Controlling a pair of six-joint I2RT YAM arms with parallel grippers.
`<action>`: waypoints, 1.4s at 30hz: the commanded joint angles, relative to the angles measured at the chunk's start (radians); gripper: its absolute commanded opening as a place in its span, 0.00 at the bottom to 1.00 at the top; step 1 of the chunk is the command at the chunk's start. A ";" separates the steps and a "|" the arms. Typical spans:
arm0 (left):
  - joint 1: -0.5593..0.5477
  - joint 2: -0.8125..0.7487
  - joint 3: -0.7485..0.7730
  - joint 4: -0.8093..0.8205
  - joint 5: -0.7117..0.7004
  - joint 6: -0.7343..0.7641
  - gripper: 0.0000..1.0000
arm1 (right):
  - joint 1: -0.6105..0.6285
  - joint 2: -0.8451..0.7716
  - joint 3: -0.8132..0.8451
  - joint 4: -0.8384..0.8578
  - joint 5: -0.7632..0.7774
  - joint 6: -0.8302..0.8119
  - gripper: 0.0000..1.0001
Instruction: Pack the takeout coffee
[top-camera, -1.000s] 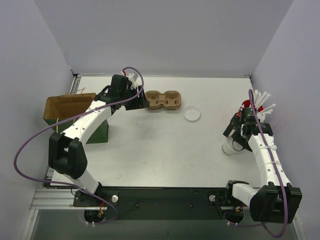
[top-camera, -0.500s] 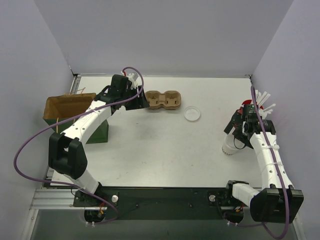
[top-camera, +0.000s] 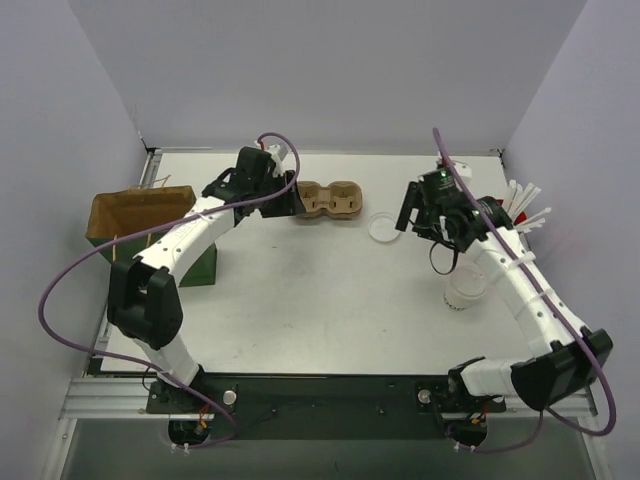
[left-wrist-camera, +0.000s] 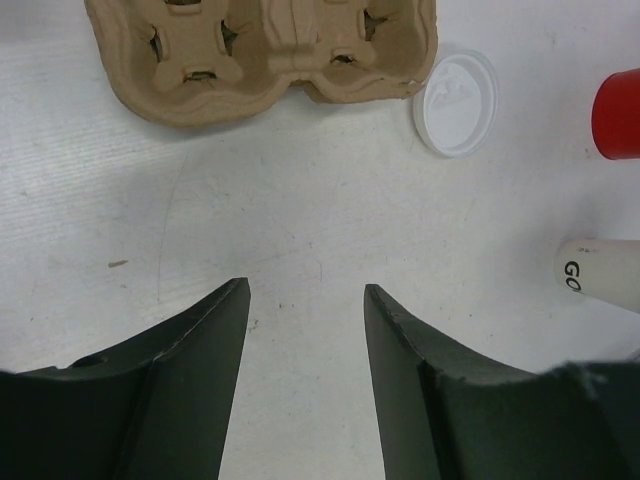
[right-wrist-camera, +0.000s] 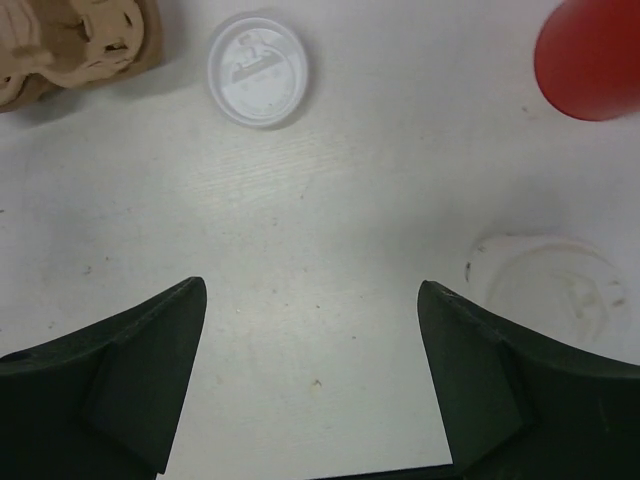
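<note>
One takeout coffee cup (top-camera: 465, 291) is a small white cup standing at the right of the table; it also shows at the edge of the left wrist view (left-wrist-camera: 601, 277) and as a pale ring (right-wrist-camera: 551, 287) from above. A loose white lid (top-camera: 383, 227) (left-wrist-camera: 457, 103) (right-wrist-camera: 258, 70) lies flat beside the brown cup carrier (top-camera: 327, 201) (left-wrist-camera: 262, 52). My right gripper (top-camera: 420, 225) (right-wrist-camera: 310, 288) hovers open above bare table between lid and cup, holding nothing. My left gripper (top-camera: 288, 200) (left-wrist-camera: 305, 290) is open and empty, just short of the carrier's left end.
The red cup of white straws (top-camera: 512, 207) (right-wrist-camera: 589, 55) stands at the far right by the wall. An open paper bag (top-camera: 135, 213), green outside and brown inside, sits at the left edge, partly under my left arm.
My right gripper has left the white cup and swung up and left toward the lid; the cup stays standing. My left gripper has edged toward the carrier, its jaws slightly narrower.
</note>
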 joint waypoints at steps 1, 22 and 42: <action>-0.032 0.075 0.117 0.022 -0.092 0.014 0.58 | 0.060 0.172 0.103 0.083 0.039 0.010 0.79; -0.003 0.451 0.508 -0.093 -0.388 0.155 0.43 | 0.052 0.840 0.645 0.241 -0.138 -0.148 0.45; 0.013 0.554 0.585 -0.102 -0.344 0.166 0.42 | 0.031 0.975 0.727 0.235 -0.156 -0.161 0.42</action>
